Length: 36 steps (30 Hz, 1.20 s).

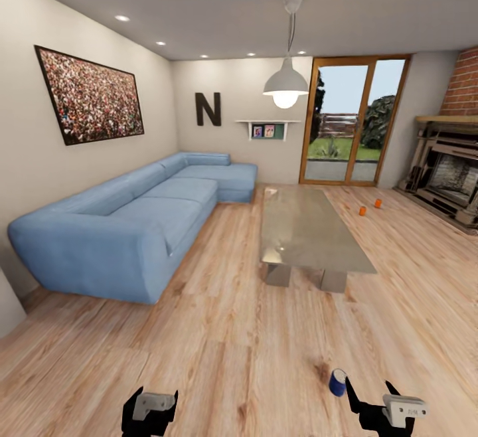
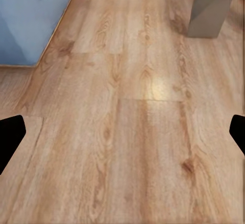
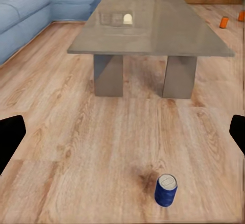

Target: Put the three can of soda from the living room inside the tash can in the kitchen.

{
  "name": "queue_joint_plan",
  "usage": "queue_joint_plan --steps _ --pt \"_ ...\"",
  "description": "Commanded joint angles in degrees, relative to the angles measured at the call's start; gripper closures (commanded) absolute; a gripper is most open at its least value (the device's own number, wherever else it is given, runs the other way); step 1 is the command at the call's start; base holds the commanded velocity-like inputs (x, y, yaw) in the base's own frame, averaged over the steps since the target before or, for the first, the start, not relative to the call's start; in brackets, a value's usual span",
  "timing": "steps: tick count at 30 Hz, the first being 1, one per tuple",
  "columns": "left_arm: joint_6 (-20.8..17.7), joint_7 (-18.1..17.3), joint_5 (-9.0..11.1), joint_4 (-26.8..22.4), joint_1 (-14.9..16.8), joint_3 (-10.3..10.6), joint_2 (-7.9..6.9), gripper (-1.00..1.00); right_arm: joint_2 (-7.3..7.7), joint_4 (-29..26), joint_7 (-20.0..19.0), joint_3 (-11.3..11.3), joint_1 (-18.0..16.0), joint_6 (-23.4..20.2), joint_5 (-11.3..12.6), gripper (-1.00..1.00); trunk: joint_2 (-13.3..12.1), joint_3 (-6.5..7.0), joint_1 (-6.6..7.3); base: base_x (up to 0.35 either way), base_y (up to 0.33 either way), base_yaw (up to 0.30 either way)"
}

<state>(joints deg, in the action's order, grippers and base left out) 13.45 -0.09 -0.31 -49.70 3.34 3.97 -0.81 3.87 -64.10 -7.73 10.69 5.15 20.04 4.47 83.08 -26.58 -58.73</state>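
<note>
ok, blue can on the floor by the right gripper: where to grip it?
Grip the blue can across its round side wall, mid-height, jaws level. It stands upright with bare floor all around, so the right gripper could probably come straight in from the robot's side.

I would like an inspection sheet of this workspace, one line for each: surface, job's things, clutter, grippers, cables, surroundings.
Surface: wood plank floor; the glass-topped low table stands on two grey legs, top bare.
Job's things: two orange soda cans stand on the floor past the table, toward the fireplace. The third can, a blue one, is upright on the floor, just ahead of the right gripper. The trash can: nothing seen.
Clutter: nothing seen.
Grippers: left gripper and right gripper both open, empty, well above the floor.
Cables: nothing seen.
Surroundings: blue corner sofa, glass doors, pendant lamp, wall picture.
</note>
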Motion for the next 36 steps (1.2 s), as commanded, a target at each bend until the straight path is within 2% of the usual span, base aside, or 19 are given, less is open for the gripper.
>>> queue_joint_plan --steps 1,22,28,36 --pt "0.0 0.0 -0.01 0.02 0.0 0.01 0.0 -1.0 0.0 -0.01 0.0 0.03 0.01 0.0 0.0 -1.0 0.0 -0.04 0.0 0.0 -0.001 -0.172" --pt "0.09 -0.08 0.26 1.8 0.0 -0.46 -0.07 -1.0 -0.08 -0.26 -0.11 -0.1 0.02 0.05 0.01 -1.0 0.0 -0.97 0.0 0.0 0.0 -0.198" --pt "-0.02 0.01 -0.04 1.79 0.0 -0.09 -0.02 -1.0 -0.09 -0.17 -0.09 -0.24 0.02 0.01 0.01 -1.0 0.0 -1.06 0.0 0.022 -0.025 -0.06" --pt "-0.17 0.2 -0.32 1.8 0.0 0.14 0.01 -1.0 -0.09 -0.15 -0.09 -0.32 0.03 0.0 0.01 -1.0 0.0 -1.08 0.0 0.128 -0.214 -0.007"
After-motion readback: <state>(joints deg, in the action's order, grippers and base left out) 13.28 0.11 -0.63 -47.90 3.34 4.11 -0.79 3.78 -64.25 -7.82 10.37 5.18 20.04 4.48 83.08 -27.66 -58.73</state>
